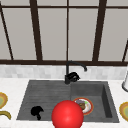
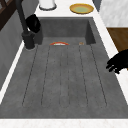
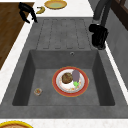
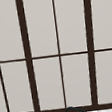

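My left hand [image 1: 37, 111] hovers over the front edge of the drainboard [image 1: 42, 97], its fingers relaxed and drooping, holding nothing; it also shows in the left side view [image 2: 118, 62] and the right side view [image 3: 27, 11]. My right hand [image 1: 72, 76] is against the black faucet [image 1: 67, 72] just above its base, also seen as a hand [image 2: 33, 23] by the stem and a hand [image 3: 98, 33] at the sink's back edge. In the basin lies a red-rimmed plate [image 3: 83, 87] with food on it. A large red ball [image 1: 67, 115] covers the sink's front edge in the front view.
A small round item [image 3: 38, 91] lies on the basin floor near the plate. On the left counter are a yellow bowl [image 3: 55, 4] and a banana [image 3: 40, 10]. On the right counter stand a yellow plate [image 2: 81, 8] and a white container [image 2: 47, 3]. A window is behind the sink.
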Available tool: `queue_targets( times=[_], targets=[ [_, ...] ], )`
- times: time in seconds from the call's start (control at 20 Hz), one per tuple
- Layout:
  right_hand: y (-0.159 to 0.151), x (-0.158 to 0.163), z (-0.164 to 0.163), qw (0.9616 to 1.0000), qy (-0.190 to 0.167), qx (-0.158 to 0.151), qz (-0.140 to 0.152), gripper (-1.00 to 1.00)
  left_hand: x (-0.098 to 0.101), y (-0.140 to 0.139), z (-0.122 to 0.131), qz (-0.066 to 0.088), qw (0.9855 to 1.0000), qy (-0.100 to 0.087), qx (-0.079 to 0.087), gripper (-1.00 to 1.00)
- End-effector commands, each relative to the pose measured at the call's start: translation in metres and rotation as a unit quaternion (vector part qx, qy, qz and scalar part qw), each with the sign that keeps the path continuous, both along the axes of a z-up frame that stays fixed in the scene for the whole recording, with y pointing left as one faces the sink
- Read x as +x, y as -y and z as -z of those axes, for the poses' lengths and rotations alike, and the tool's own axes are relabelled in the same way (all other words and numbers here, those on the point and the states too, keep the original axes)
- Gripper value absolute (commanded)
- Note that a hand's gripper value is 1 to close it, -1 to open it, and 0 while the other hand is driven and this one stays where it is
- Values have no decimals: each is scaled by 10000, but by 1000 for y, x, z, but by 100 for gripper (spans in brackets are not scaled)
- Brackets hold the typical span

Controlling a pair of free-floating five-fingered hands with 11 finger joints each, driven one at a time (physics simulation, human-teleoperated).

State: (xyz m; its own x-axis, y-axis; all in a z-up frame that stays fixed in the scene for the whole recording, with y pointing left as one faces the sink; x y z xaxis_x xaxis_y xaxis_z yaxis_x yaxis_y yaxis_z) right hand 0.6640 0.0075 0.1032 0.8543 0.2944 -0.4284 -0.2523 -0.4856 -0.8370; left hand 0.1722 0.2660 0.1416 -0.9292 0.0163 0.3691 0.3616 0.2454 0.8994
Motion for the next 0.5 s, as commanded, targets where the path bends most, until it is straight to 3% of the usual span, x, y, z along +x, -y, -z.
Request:
queue_targets(
  times=[0.0, 0.15, 0.45],
  targets=[
    [-30, 5, 11, 9999, -118, 1, -84, 100, 0, 0, 0, 0, 10000, 0, 0, 0],
    [-29, 5, 12, 9999, -9, -49, -134, 100, 0, 0, 0, 0, 10000, 0, 0, 0],
    [-33, 8, 21, 9961, 762, -322, 315, 100, 0, 0, 0, 0, 10000, 0, 0, 0]
  ],
)
